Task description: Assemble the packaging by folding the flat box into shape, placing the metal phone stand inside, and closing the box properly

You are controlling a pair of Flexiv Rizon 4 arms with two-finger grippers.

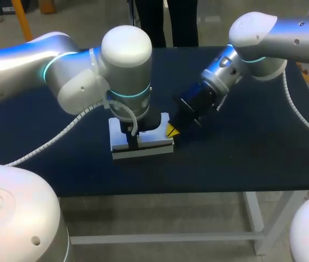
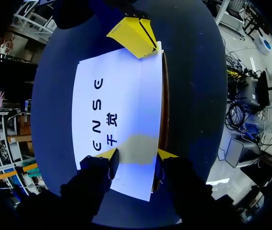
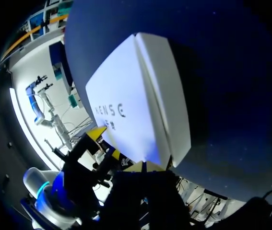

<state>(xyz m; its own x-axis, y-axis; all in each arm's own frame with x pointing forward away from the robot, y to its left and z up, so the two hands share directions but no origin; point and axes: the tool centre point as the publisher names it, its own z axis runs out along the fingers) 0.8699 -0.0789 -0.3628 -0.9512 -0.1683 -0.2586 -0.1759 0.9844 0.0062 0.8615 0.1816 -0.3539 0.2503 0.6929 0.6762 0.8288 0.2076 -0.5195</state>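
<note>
Squarely on the dark blue table (image 1: pixel 252 153) lies the white box (image 2: pixel 121 96), folded into a flat, shallow shape, its printed top face up. The left gripper (image 2: pixel 137 154) comes straight down on it from above, with its fingers a moderate way apart. One yellow tip (image 2: pixel 108 154) rests on the top face near the box's end, while the other sits right at the long edge, where a thin brown line runs along the side. Nothing is pinched between them, so the pincer stands open over the box rather than holding it. The right gripper (image 1: pixel 171 130) reaches in at a slant from the far side and meets the opposite end of the box. Its two yellow tips are drawn together with hardly a gap, touching the corner where the top meets a narrow side panel. Whether a flap is caught between those tips cannot be told — they look simply closed and pressed against the edge.
</note>
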